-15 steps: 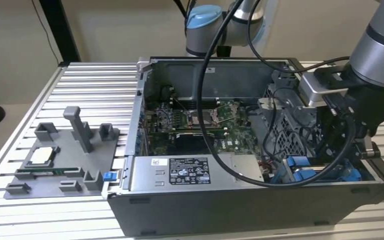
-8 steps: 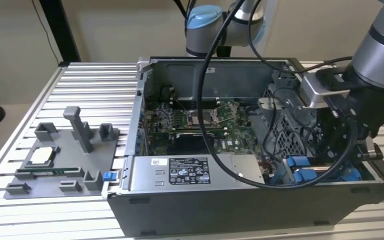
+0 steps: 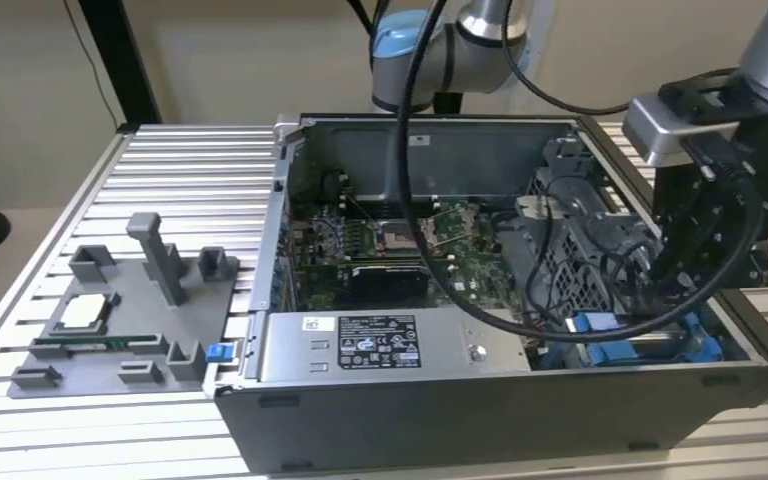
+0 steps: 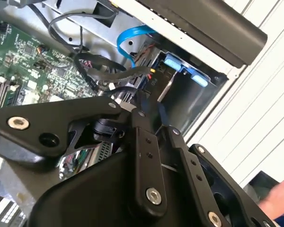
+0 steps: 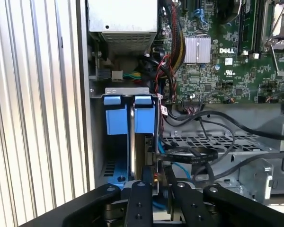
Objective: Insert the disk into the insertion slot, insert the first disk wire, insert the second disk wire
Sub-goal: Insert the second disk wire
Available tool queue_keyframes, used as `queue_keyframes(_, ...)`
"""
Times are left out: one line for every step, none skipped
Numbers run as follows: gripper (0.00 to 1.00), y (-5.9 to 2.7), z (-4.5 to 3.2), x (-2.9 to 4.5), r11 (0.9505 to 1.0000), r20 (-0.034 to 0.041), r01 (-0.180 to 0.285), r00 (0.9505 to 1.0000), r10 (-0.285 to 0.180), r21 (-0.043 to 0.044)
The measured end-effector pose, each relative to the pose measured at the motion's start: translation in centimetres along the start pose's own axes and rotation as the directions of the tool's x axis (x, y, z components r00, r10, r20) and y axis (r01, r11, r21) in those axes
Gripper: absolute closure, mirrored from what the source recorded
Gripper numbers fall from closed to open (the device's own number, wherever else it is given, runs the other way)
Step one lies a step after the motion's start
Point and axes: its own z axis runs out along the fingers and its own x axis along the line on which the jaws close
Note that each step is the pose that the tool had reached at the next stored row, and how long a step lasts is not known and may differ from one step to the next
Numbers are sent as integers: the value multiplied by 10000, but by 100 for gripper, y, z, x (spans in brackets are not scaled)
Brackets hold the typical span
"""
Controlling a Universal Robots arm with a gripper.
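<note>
Your gripper (image 5: pixel 155 185): fingers open, holding nothing | disk (image 5: pixel 132 142) seated on edge in insertion slot (image 5: pixel 97 142) | tight against the case wall (image 5: pixel 83 94), cables crowd the other side.

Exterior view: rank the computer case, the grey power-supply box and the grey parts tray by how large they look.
1. computer case
2. parts tray
3. power-supply box.
</note>
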Motion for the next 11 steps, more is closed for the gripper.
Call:
queue_keyframes(0, -3, -37, -3, 10000, 4, 0, 10000, 0, -1)
queue_keyframes(0, -7, -77, -5, 10000, 7, -1, 10000, 1, 0)
queue_keyframes(0, -11, -119, -8, 10000, 1, -1, 10000, 1, 0)
queue_keyframes(0, -13, -145, -10, 10000, 5, -2, 10000, 2, 0)
queue_keyframes(0, -14, -156, -10, 10000, 4, -2, 10000, 2, 0)
queue_keyframes(0, -14, -156, -10, 10000, 7, -3, 10000, 3, 0)
queue_keyframes(0, -14, -156, -10, 10000, 8, -3, 10000, 3, 0)
queue_keyframes(0, -14, -156, -11, 10000, 8, -2, 10000, 2, 0)
queue_keyframes(0, -14, -157, -10, 10000, 8, -3, 10000, 3, 0)
queue_keyframes(0, -14, -157, -10, 10000, 7, -2, 10000, 2, 0)
queue_keyframes(0, -14, -158, -11, 10000, 5, -2, 10000, 2, 0)
